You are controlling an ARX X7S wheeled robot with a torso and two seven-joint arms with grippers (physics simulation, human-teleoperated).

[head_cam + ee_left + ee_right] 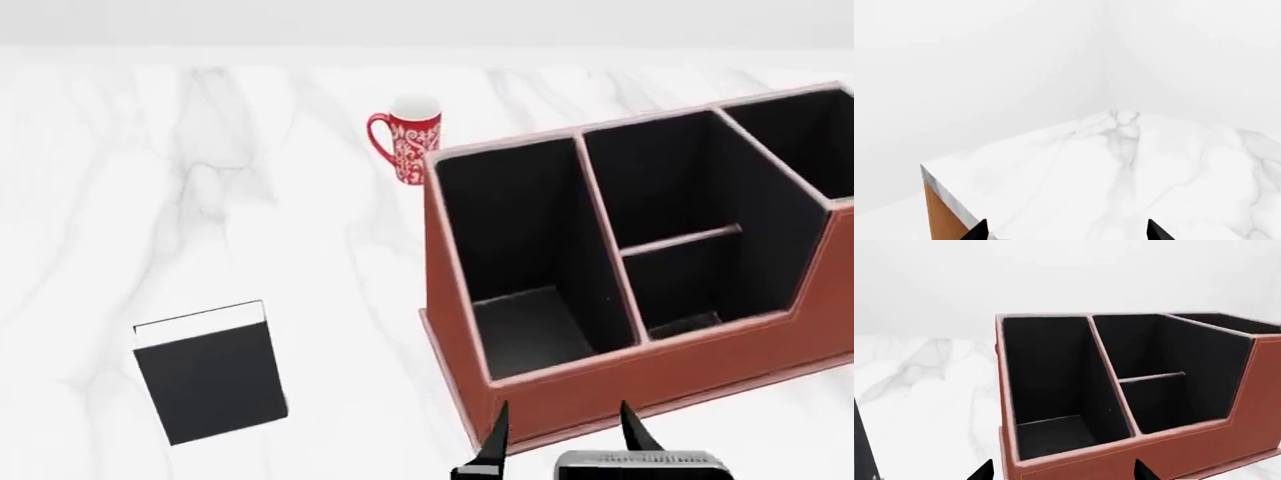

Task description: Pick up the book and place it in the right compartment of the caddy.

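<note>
The black book [214, 375] stands upright on the marble table at the near left, its white page edge facing up. The reddish-brown caddy [667, 375] stands at the right with its black-lined compartments open upward. My right gripper [567, 440] is open just in front of the caddy's near wall, well to the right of the book, and holds nothing. In the right wrist view the caddy [1154, 450] fills the picture beyond the spread right gripper [1064, 472]. My left gripper [1067, 231] is open over bare marble and is out of the head view.
A red-and-white patterned mug [411, 135] stands behind the caddy's left end. The white marble table [200, 200] stretches left and back. The left wrist view shows a table corner [941, 215] with an orange-brown side and pale walls beyond.
</note>
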